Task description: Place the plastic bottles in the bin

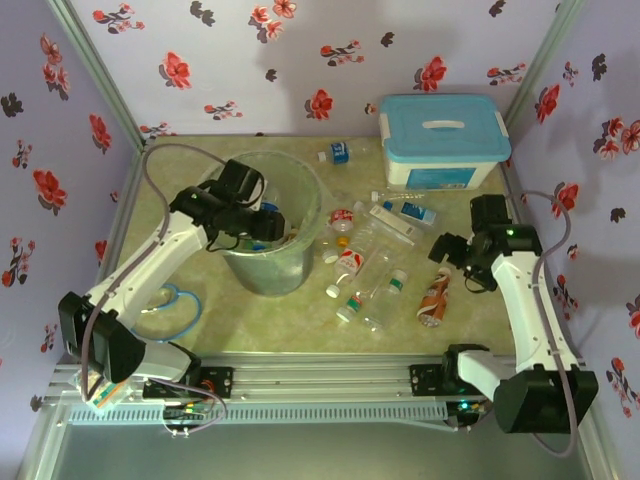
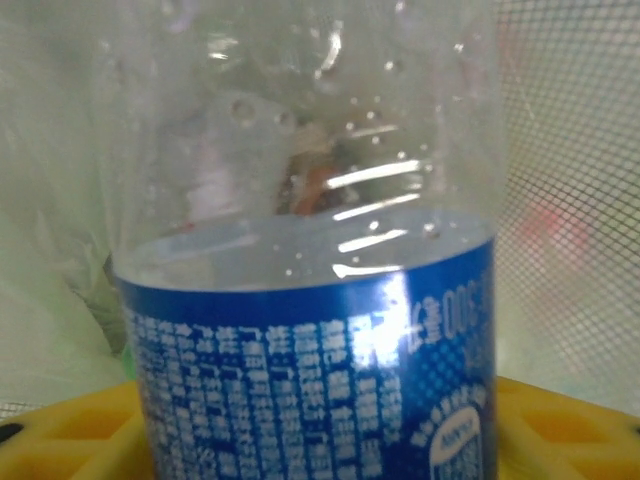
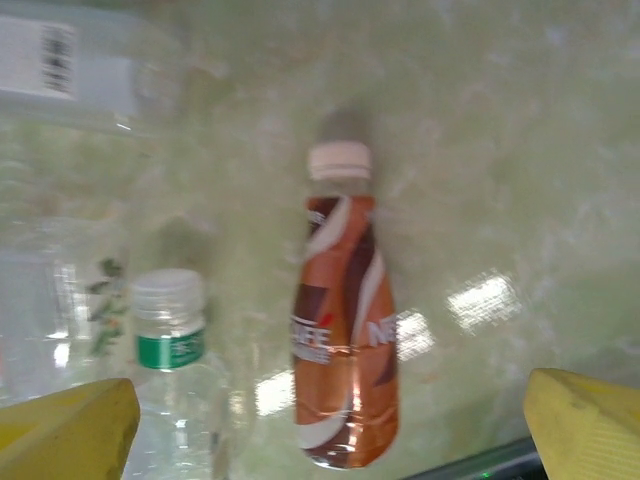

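Your overhead view's bright and even, only soft shadows. On the left wrist, the blue-label bottle sits so close it's hazy, with white glare streaks. Right wrist's smeared soft; the table shows shiny hotspots.

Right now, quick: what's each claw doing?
Left claw: letting go of the blue-labelled bottle, over the bin.
Right claw: open, empty, above the brown bottle.

A staged robot-lab booth: lilac flower-printed cloth walls on silver metal frame posts enclose a green marbled tabletop
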Robot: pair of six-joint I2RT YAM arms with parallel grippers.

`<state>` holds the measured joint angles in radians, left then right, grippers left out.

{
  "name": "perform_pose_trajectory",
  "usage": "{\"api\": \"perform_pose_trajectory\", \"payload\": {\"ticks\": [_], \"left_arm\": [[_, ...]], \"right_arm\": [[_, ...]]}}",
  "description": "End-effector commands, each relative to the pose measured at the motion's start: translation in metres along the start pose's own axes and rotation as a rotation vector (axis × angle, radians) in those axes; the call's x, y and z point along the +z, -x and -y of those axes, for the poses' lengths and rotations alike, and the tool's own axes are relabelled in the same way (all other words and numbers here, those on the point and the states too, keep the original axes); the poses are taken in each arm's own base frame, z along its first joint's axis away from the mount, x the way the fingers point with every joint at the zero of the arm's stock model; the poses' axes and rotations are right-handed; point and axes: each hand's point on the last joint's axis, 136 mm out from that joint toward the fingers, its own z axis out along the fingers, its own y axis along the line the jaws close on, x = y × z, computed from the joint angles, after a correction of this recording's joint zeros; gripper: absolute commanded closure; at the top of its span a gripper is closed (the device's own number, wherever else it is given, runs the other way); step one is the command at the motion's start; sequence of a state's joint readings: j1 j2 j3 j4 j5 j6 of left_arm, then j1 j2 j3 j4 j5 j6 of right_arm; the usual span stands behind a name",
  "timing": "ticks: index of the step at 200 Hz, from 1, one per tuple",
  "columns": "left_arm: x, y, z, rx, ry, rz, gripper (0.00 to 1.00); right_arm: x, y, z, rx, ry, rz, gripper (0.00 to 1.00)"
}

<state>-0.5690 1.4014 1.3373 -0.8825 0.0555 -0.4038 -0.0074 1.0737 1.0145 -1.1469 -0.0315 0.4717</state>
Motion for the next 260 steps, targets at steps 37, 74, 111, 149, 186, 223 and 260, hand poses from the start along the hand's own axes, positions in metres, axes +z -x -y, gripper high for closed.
{"api": "perform_pose_trajectory", "payload": {"ticks": [37, 74, 111, 149, 186, 223, 260], "left_arm": [[0.01, 0.002, 0.006, -0.029, -0.049, 0.033, 0.2], [0.002, 0.004, 0.008, -0.024, -0.057, 0.054, 0.14], [-0.005, 0.007, 0.009, -0.019, -0.063, 0.072, 0.12], [-0.017, 0.012, 0.012, -0.009, -0.069, 0.09, 0.11], [-0.055, 0.03, 0.02, 0.029, -0.089, 0.164, 0.08], [-0.09, 0.043, 0.027, 0.049, -0.116, 0.24, 0.06], [-0.111, 0.045, 0.04, 0.034, -0.179, 0.302, 0.05]], "right_arm": [[0.035, 0.0, 0.016, 0.111, -0.027, 0.007, 0.01], [0.06, -0.006, 0.01, 0.144, 0.013, -0.044, 0.03], [0.08, 0.0, 0.008, 0.147, 0.017, -0.042, 0.1], [0.103, 0.009, 0.002, 0.152, 0.022, -0.063, 0.26], [0.121, 0.017, -0.004, 0.152, 0.033, -0.073, 0.3], [0.141, 0.014, -0.005, 0.157, 0.03, -0.113, 0.32], [0.151, 0.011, -0.001, 0.155, 0.014, -0.124, 0.35]]}}
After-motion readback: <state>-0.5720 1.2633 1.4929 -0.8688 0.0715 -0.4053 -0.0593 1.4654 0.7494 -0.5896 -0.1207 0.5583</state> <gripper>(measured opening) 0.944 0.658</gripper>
